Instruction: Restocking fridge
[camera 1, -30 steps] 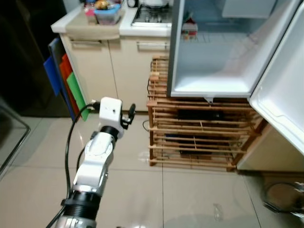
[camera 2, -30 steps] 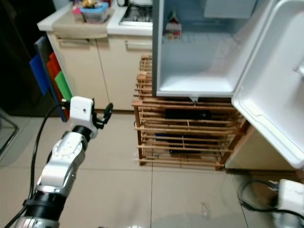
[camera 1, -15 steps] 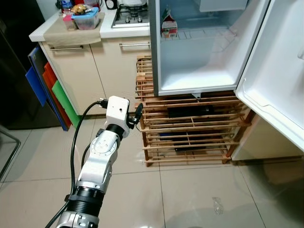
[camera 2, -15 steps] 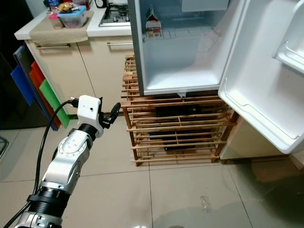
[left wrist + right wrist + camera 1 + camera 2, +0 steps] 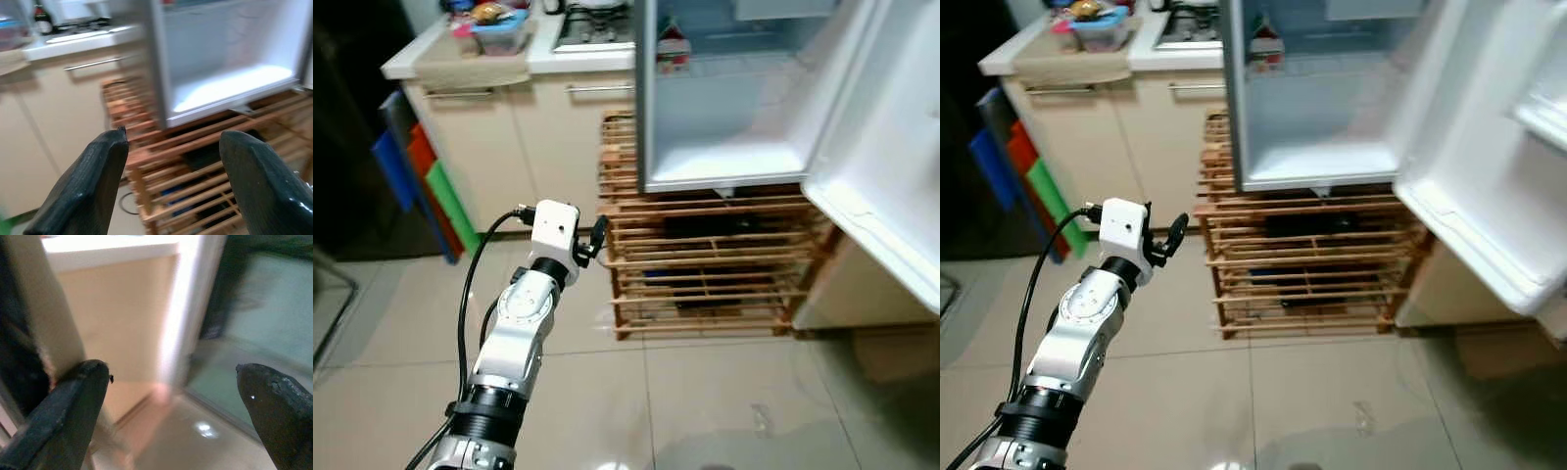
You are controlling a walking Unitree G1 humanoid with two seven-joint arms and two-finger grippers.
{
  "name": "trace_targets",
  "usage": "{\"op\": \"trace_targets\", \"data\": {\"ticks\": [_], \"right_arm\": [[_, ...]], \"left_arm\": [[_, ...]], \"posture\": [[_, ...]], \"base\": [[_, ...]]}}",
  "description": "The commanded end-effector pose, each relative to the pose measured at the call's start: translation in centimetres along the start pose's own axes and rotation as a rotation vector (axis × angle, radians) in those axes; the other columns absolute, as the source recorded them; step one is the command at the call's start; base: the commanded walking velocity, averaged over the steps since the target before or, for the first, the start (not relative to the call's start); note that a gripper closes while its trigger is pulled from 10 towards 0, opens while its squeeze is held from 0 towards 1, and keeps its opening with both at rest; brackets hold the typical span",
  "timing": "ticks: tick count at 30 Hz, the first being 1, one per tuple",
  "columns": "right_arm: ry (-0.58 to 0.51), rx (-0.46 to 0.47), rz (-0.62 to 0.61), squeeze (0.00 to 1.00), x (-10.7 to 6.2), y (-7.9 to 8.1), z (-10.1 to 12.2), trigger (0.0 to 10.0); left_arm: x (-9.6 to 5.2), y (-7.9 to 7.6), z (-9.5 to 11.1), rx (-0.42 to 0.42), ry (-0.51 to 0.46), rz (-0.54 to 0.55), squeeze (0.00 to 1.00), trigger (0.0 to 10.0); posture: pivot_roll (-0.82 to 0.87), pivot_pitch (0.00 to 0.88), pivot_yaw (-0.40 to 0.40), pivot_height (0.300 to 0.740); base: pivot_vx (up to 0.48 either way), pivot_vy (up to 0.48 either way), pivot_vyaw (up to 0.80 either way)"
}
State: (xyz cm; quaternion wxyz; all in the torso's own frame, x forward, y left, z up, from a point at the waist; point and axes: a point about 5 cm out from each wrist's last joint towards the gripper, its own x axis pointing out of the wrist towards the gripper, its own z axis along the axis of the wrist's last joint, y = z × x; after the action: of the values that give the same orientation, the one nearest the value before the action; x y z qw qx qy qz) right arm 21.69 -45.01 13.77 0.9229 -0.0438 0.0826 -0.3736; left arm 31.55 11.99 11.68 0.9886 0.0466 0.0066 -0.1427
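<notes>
The small fridge [image 5: 734, 157] stands open on a wooden slatted rack [image 5: 705, 274], with its door [image 5: 886, 166] swung out to the right. A red and white carton [image 5: 674, 49] stands at the back left of the upper shelf. My left gripper [image 5: 594, 238] is raised in front of me, left of the rack and below the fridge floor. In the left wrist view the left gripper [image 5: 174, 133] is open and holds nothing, pointing at the fridge's lower edge. The right gripper [image 5: 171, 367] is open and empty, low near a beige cabinet and the floor.
A beige kitchen counter [image 5: 460, 69] stands left of the fridge and carries a blue container [image 5: 499, 24] of food; a gas hob [image 5: 592, 24] lies beside it. Blue, red and green boards [image 5: 426, 176] lean against the counter's end. Tiled floor [image 5: 705, 411] lies open in front.
The whole picture has shifted as the camera moved, and the fridge now sits more to the left in view. My left arm stays raised in much the same pose.
</notes>
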Motion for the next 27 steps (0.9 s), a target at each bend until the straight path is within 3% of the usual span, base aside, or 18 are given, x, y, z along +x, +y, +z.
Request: {"op": "trace_targets", "data": {"ticks": [1,2,3,5,6,9,11,13,14,16,18,20,21,22,25,26,27], "right_arm": [[0.072,0.038,0.238,0.0,-0.8,2.8,-1.5,10.0],[0.123,0.056,0.351,0.0,-1.6,3.6,-2.4,10.0],[0.245,0.06,0.576,0.0,-3.9,5.0,-4.4,10.0],[0.357,0.03,0.772,0.0,-6.5,5.8,-6.2,10.0],[0.357,0.03,0.772,0.0,-6.5,5.8,-6.2,10.0],[0.46,-0.028,0.914,0.0,-8.8,6.1,-7.9,10.0],[0.497,-0.062,0.927,0.0,-9.2,6.0,-8.7,10.0],[0.513,-0.084,0.899,0.0,-8.9,5.8,-9.2,10.0],[0.513,-0.084,0.899,0.0,-8.9,5.8,-9.2,10.0],[0.544,-0.098,0.852,0.0,-8.8,5.4,-9.6,10.0],[0.537,-0.134,0.815,0.0,-8.7,5.5,-9.7,10.0],[0.532,-0.155,0.807,0.0,-8.9,6.1,-9.9,10.0],[0.527,-0.216,0.803,0.0,-9.2,6.8,-10.2,10.0],[0.469,-0.276,0.861,0.0,-10.0,9.3,-9.9,10.0],[0.295,-0.222,0.946,0.0,-11.0,13.6,-7.7,10.0],[0.295,-0.222,0.946,0.0,-11.0,13.6,-7.7,10.0],[0.207,-0.193,0.947,0.0,-11.1,15.3,-6.4,10.0]], "left_arm": [[0.0,0.1,-0.9,0.022,0.063,-0.004,0.0,10.0],[0.1,0.1,-1.2,0.01,0.086,-0.006,0.0,10.0],[0.1,-0.2,-1.8,0.008,0.13,-0.03,0.0,10.0],[0.1,-0.5,-2.2,0.003,0.157,-0.055,0.0,10.0],[0.1,-0.5,-2.2,0.003,0.157,-0.055,0.0,10.0],[0.1,-1.1,-2.6,-0.038,0.193,-0.09,0.0,10.0],[-0.1,-1.5,-3.5,-0.036,0.263,-0.131,0.0,10.0],[-1.2,-1.6,-6.0,0.015,0.452,-0.174,0.0,10.0],[-1.2,-1.6,-6.0,0.015,0.452,-0.174,0.0,10.0],[-2.7,-1.6,-8.0,-0.024,0.583,-0.201,0.0,10.0],[-3.4,-1.5,-8.6,-0.025,0.609,-0.199,0.0,10.0],[-3.4,-1.2,-8.5,-0.019,0.596,-0.181,0.0,10.0],[-3.1,-1.0,-7.9,-0.034,0.552,-0.159,0.0,10.0],[-2.3,-0.7,-6.3,-0.056,0.435,-0.131,0.0,10.0],[-1.2,-0.4,-3.8,-0.017,0.273,-0.102,0.0,10.0],[-1.2,-0.4,-3.8,-0.017,0.273,-0.102,0.0,10.0],[-0.8,-0.4,-2.6,-0.004,0.2,-0.095,0.0,10.0]], "posture": [[-0.23,0.052,0.07,0.74],[-0.24,0.054,0.071,0.74],[-0.24,0.053,0.073,0.74],[-0.25,0.053,0.074,0.74],[-0.25,0.053,0.074,0.74],[-0.26,0.05,0.076,0.74],[-0.25,0.048,0.074,0.74],[-0.24,0.047,0.073,0.74],[-0.24,0.047,0.073,0.74],[-0.24,0.047,0.071,0.74],[-0.23,0.046,0.063,0.74],[-0.22,0.043,0.057,0.74],[-0.21,0.043,0.057,0.74],[-0.21,0.039,0.056,0.74],[-0.21,0.033,0.056,0.74],[-0.21,0.033,0.056,0.74],[-0.2,0.025,0.056,0.74]], "base": [[0.0,0.0,0.0],[0.0,0.0,0.0],[0.0,0.0,0.0],[0.0,0.0,0.0],[0.0,0.0,0.0],[0.0,0.0,0.0],[0.0,0.0,0.0],[0.0,0.0,0.0],[0.0,0.0,0.0],[0.0,0.0,0.0],[0.0,0.0,0.0],[0.0,0.0,0.0],[0.0,0.0,0.0],[0.0,0.0,0.0],[0.0,0.0,0.0],[0.0,0.0,0.0],[0.0,0.0,0.0]]}}
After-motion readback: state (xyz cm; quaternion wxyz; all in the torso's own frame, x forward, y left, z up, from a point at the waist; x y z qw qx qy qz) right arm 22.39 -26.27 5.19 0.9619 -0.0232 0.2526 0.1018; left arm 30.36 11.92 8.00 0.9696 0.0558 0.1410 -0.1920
